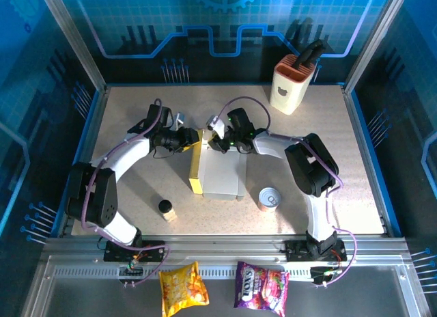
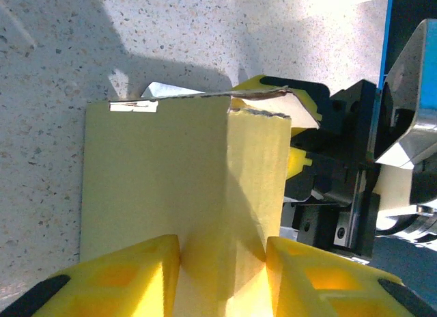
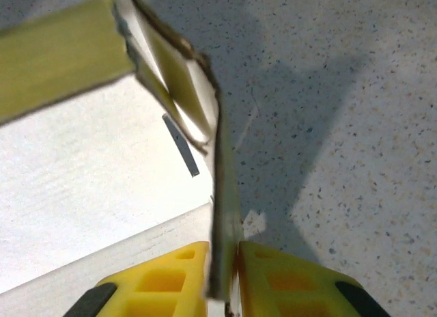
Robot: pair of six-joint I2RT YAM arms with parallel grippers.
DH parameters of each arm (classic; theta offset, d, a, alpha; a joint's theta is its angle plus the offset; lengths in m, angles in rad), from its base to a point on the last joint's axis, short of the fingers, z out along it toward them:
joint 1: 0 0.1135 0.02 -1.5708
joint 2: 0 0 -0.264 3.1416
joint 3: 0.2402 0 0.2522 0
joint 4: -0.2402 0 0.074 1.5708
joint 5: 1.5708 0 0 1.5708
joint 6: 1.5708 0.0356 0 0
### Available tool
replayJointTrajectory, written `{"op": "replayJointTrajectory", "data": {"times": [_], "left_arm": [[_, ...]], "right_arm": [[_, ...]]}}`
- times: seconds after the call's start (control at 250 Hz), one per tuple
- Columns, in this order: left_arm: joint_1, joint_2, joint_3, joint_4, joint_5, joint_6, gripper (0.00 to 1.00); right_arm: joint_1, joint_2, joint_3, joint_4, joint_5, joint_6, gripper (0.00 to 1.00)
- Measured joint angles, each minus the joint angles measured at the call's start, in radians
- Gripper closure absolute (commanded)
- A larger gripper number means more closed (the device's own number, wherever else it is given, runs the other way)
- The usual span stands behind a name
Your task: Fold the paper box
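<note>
Right tool (image 3: 222,252), blocky yellow fingers still slightly apart, straddles a thin, raw-edged cardboard flap (image 3: 220,167) of the paper box (image 1: 220,175). Left tool (image 2: 222,245) straddles the box's upright matte yellow side wall; whether it squeezes the wall cannot be told. Nearest the arm bases lie a glossy yellow snack bag (image 1: 182,287) and a purple snack bag (image 1: 263,284). On the speckled desk (image 1: 341,160) stand a small dark-capped jar (image 1: 166,209) and a round tin can (image 1: 270,198). Beyond them the box lies mid-desk, flat and grey-white inside, both tools at its far end. A cream knife block (image 1: 292,85) with an orange top stands at the far right.
</note>
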Motion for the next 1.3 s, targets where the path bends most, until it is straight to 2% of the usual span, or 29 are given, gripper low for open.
{"op": "replayJointTrajectory", "data": {"times": [0.348, 0.763, 1.299], "left_arm": [[0.0, 0.004, 0.0, 0.0, 0.0, -0.007, 0.63], [-0.004, 0.021, 0.0, 0.008, 0.009, -0.018, 0.63], [-0.026, 0.029, -0.011, 0.053, 0.026, -0.063, 0.62]], "right_arm": [[0.0, 0.0, -0.016, 0.05, 0.01, 0.026, 0.94], [0.045, -0.072, -0.116, 0.084, 0.134, 0.091, 0.96], [0.077, -0.079, -0.209, 0.246, 0.264, 0.209, 0.98]]}}
